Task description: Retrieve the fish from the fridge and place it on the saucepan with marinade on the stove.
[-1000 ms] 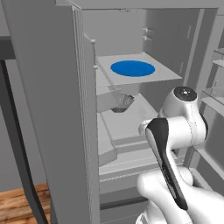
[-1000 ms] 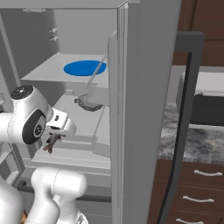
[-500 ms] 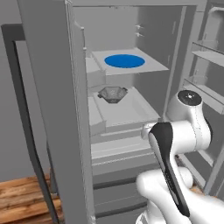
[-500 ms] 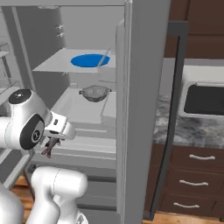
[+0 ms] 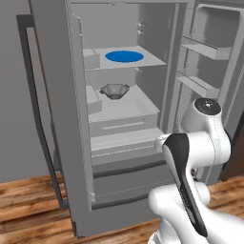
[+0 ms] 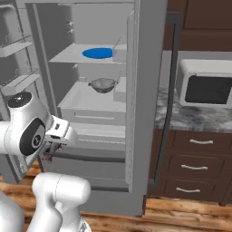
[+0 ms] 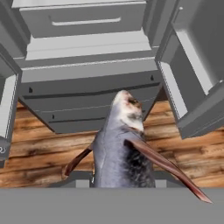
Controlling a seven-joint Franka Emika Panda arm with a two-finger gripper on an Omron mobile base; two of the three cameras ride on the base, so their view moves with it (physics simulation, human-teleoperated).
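The fridge (image 5: 119,119) is seen with both doors swung wide open, and its shelves can be looked into, but the bottom drawers are shut. A round blue plate (image 5: 124,56) is laid flat on the upper shelf, near the middle of it. A grey bowl (image 5: 114,90) is set on the shelf below, close to the back edge. In the hand view, the fish (image 7: 120,148) is seen right in front of the camera, held tight between the fingers, which are well apart on each side of its body. Its grey body is pointed up toward the fridge drawers, and a thin reddish-brown fin is stuck out to each side. The fish is held outside the fridge, in the air above the wooden floor (image 7: 39,153), in front of the bottom drawers. In the right base view, the gripper (image 6: 50,152) is tucked low beside the white arm, in front of the fridge's lower part, with a small dark bit of the fish under it. To the right of the fridge, a microwave (image 6: 206,88) is placed on a stone table (image 6: 190,118) with dark brown drawers below it.
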